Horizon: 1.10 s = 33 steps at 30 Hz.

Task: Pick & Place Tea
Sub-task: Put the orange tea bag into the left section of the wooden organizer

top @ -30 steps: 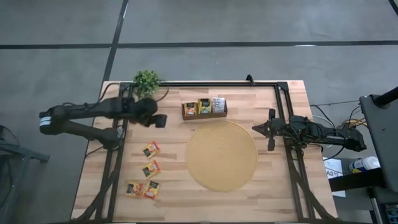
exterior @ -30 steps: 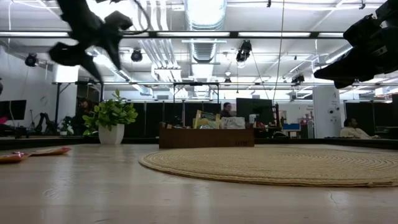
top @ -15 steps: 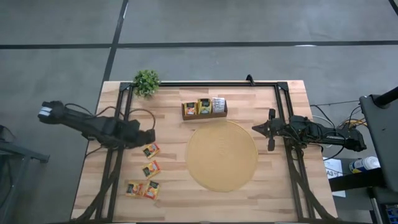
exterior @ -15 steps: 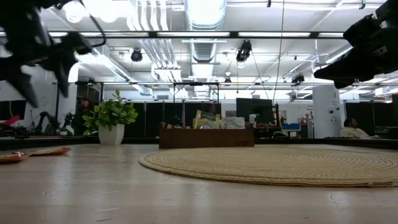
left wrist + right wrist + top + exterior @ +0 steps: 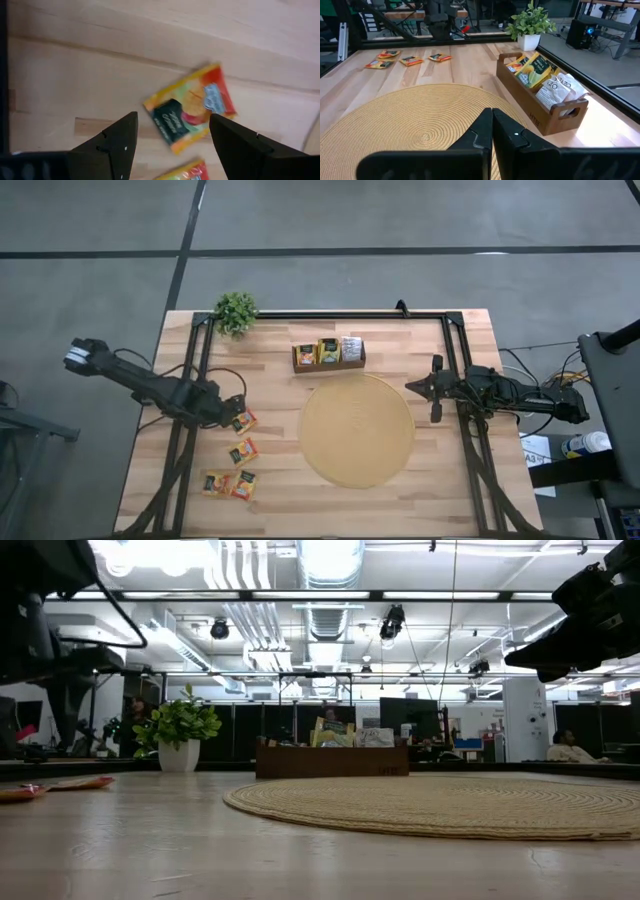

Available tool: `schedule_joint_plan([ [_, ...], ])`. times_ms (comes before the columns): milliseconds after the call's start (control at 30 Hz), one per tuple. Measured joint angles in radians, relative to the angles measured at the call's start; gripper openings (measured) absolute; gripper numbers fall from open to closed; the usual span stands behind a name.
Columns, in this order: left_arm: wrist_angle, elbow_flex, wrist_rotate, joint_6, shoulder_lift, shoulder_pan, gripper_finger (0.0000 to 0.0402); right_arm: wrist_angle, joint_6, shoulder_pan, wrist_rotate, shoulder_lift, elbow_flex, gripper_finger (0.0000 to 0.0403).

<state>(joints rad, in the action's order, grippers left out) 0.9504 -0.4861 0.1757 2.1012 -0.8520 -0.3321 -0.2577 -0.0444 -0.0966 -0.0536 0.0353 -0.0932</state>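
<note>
Several flat tea sachets lie loose on the table's left half; the farthest of them (image 5: 243, 420) is yellow and orange-red with a dark label (image 5: 190, 105). My left gripper (image 5: 232, 410) hangs open just above it, pointing steeply down, its two fingers (image 5: 120, 137) standing apart on either side of the sachet without touching it. More sachets stand upright in the brown wooden tray (image 5: 328, 354). My right gripper (image 5: 432, 390) waits shut at the table's right, above the mat's edge (image 5: 492, 125).
A large round woven mat (image 5: 357, 430) covers the table's middle. A small potted plant (image 5: 236, 311) stands at the far left corner. The other loose sachets (image 5: 243, 450) (image 5: 230, 484) lie nearer the front edge. Black frame rails run along the table's left and right sides.
My left gripper has swung from beside the plant toward the table's near edge and come down, rolling its wrist, and now hangs over the farthest loose sachet. The sachets have not moved.
</note>
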Motion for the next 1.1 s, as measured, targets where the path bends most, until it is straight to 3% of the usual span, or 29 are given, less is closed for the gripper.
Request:
schedule_joint_plan([
  [433, -0.181, 0.168, -0.025, 0.041, -0.003, 0.005, 0.024, 0.0, 0.0, 0.0, 0.0, 0.0, 0.0, 0.0009],
  [1100, -0.244, 0.173, -0.032, 0.047, -0.103, 0.036, 0.0201, 0.0, 0.0, 0.0, 0.0, 0.0, 0.0, 0.0009],
])
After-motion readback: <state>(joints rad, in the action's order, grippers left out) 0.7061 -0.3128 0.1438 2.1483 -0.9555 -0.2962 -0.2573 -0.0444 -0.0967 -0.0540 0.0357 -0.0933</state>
